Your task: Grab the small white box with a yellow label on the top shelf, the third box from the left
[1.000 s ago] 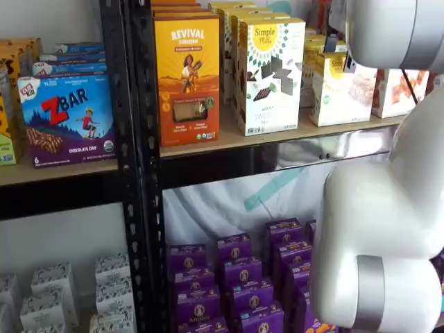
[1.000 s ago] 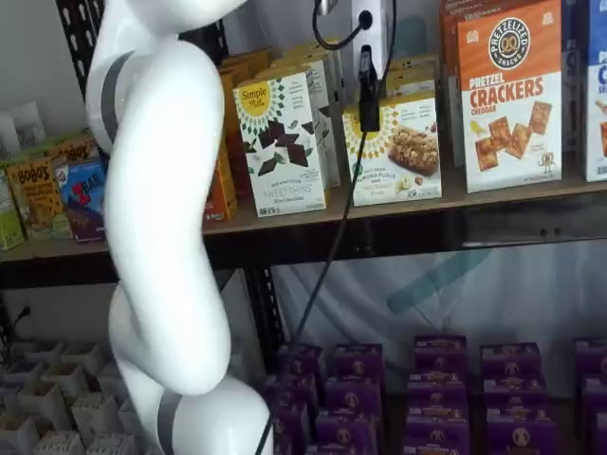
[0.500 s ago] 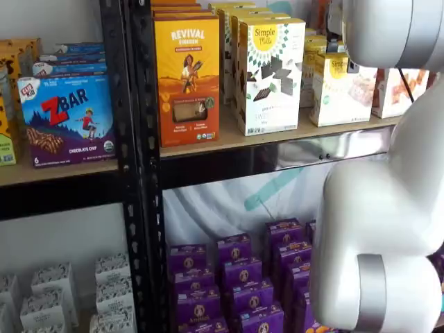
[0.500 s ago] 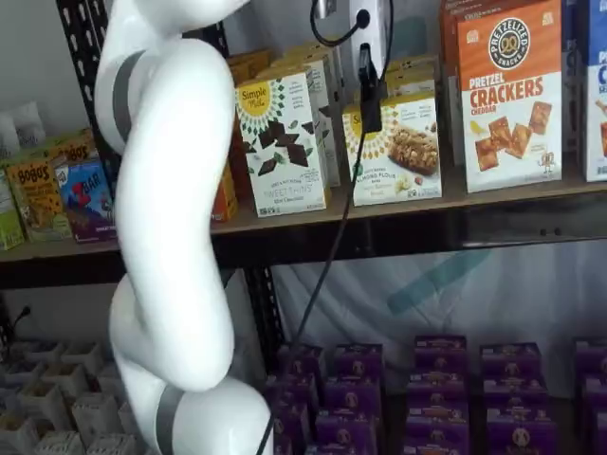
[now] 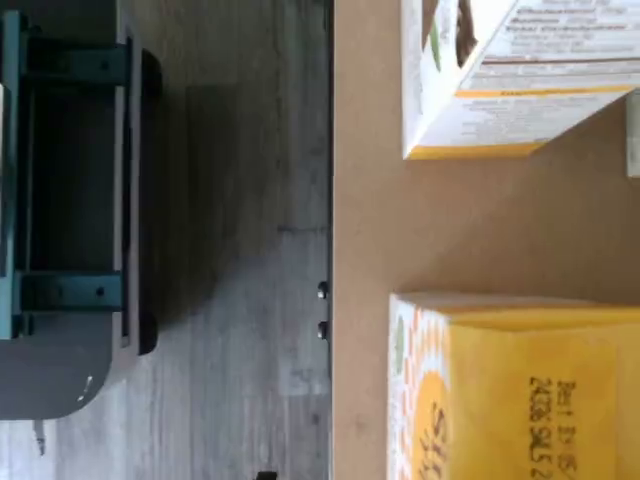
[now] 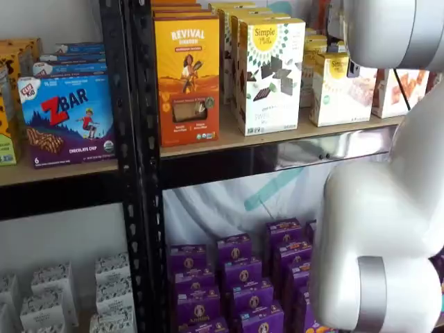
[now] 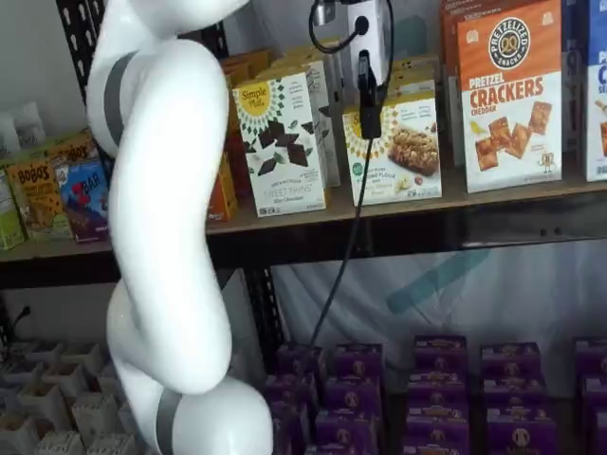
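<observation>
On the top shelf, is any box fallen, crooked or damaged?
Nothing stands out. On the top shelf the small white box, the Sweet Thins carton and the Pretzel Crackers carton all stand upright, facing front, with no visible dents. The gripper hangs in front of the small box.

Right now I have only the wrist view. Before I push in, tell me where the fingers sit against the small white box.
Observer: In a shelf view the black fingers hang in front of the small white box, over the left part of its face. I cannot tell whether they touch it.
Operator: Give me its neighbours.
Observer: A taller white carton with dark chocolate pieces stands to its left and an orange-and-white pretzel cracker carton to its right. The box is apart from both.
Operator: Confirm it is not lifted.
Observer: It stands upright on the top shelf in both shelf views.
</observation>
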`<state>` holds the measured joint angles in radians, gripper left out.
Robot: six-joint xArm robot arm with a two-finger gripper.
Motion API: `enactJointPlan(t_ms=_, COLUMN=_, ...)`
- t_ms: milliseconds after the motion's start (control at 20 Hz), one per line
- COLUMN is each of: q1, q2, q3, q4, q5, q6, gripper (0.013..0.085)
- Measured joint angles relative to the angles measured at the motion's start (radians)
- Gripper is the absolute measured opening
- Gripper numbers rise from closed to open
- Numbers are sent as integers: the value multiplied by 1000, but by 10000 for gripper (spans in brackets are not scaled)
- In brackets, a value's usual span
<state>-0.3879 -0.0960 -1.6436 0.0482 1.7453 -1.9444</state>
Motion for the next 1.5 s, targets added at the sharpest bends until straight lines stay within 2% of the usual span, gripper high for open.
enactJointPlan(t_ms=250, q1=-4, q2=-22, q3=42, q4=11, q5=-47, q6=-4, gripper=850)
enactJointPlan(t_ms=550, q1=-7, q2=-30, q3=59, q4=20, q5=-62, q6=-6, gripper=850)
enactJointPlan(t_ms=600, q1=-8, q2=-32, q3=63, q4=24, q5=-66, q6=-6, gripper=810)
enactJointPlan(t_ms=650, q1=-10, q2=-34, q3=66, q4=29, q5=-70, q6=-7, gripper=810)
enactJointPlan(t_ms=750, q1=-12, q2=-38, q3=72, q4=35, q5=-79, q6=-9, gripper=730)
enactJointPlan(t_ms=900, q1=-16, q2=-38, q3=73, q4=41, q5=-84, q6=-12, gripper=690)
enactJointPlan(t_ms=950, q1=-16, q2=-37, q3=71, q4=41, q5=-82, q6=-13, gripper=650)
enactJointPlan(t_ms=1200, q1=-19, q2=-35, q3=68, q4=42, q5=-84, q6=-16, gripper=650)
enactJointPlan(t_ms=1350, q1=-21, q2=-36, q3=68, q4=43, q5=-85, q6=-18, gripper=570)
enactJointPlan(t_ms=1500, q1=-22, q2=-38, q3=70, q4=40, q5=-86, q6=-19, gripper=570)
